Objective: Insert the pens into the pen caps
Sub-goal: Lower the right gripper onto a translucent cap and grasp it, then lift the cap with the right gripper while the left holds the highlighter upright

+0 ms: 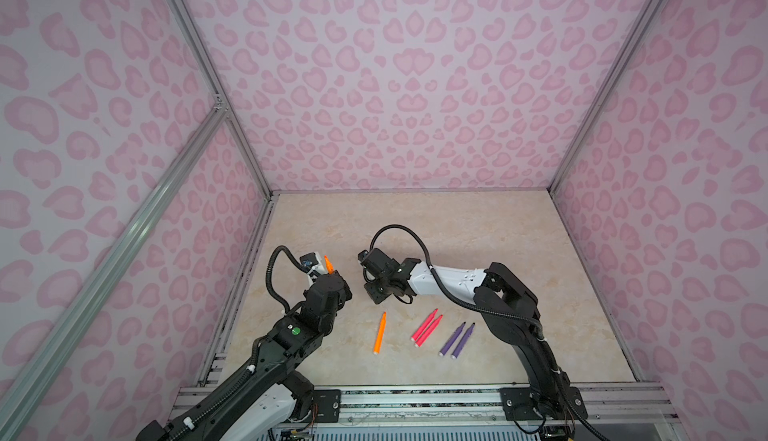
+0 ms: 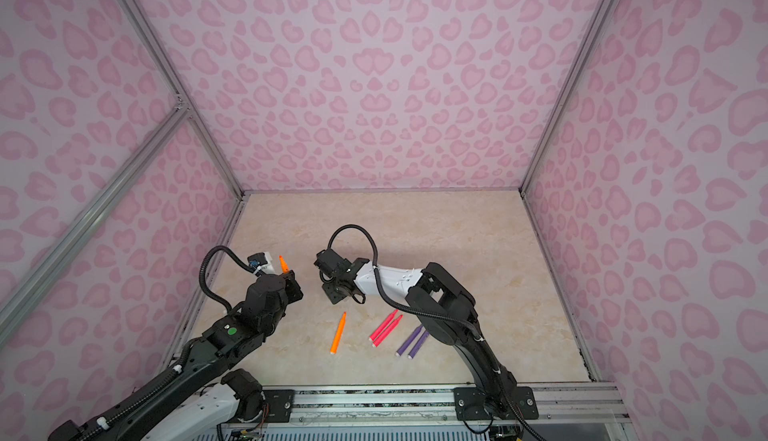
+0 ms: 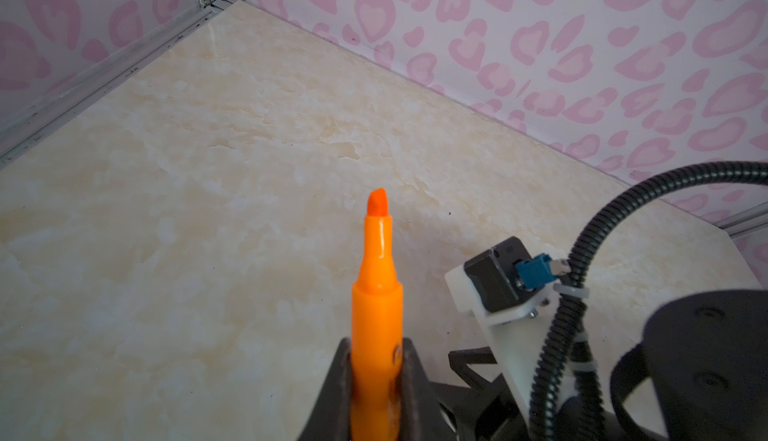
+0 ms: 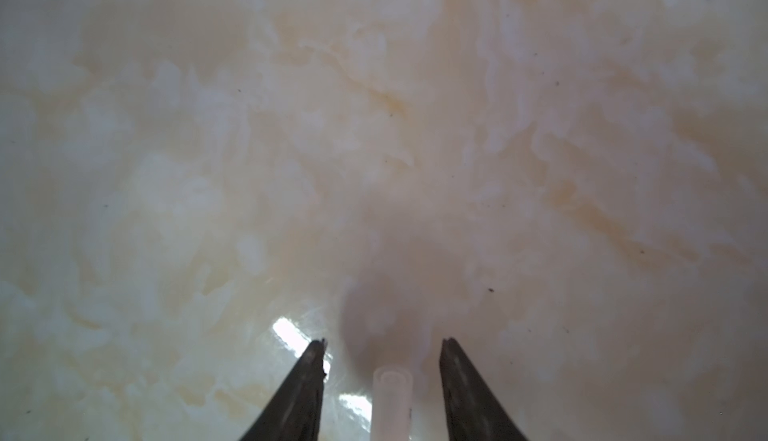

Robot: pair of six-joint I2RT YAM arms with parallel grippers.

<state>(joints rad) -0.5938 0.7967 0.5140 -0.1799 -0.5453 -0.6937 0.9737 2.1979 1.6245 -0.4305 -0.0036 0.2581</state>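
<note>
Clock read on both top views: 12 = far wall, centre = mid tabletop (image 1: 478,231).

L gripper (image 3: 376,349): jaws closed tight on held orange pen (image 3: 376,293). Barrel is clamped betw. both fingers, bare chisel tip sticks out past them. In both top views it's out at 9 o'clock near the L wall, pen tilted, tip toward 12.

R gripper (image 4: 383,341): aimed down at tabletop, fingers approx. half apart. Clear cap (image 4: 392,401) lies betw. them w/ a gap each side, so it's not gripped. In top views this gripper is also at 9 but closer to centre, and the cap is hidden under it. A strip of bare tabletop separates the 2 grippers.

Loose pens, all toward near edge:
- Loose orange pen (image 1: 380,333) at 7.
- Pink-red pens (image 1: 426,328) at 6, side by side, touching.
- Purple pens (image 1: 457,340) at 5, side by side.
- All have tips toward 1, white ends toward 7.

In the way:
- R arm (image 1: 440,281) reaches in from 4 o'clock, just past the pink-red & purple tips. In a top view its elbow (image 2: 440,293) covers the purple tips.
- Cable hose (image 1: 399,231) loops over the R wrist.
- From the L wrist view, R arm's wrist cam (image 3: 498,281) is near the held pen but apart from it.

Other caps are too faint to pick out.
</note>
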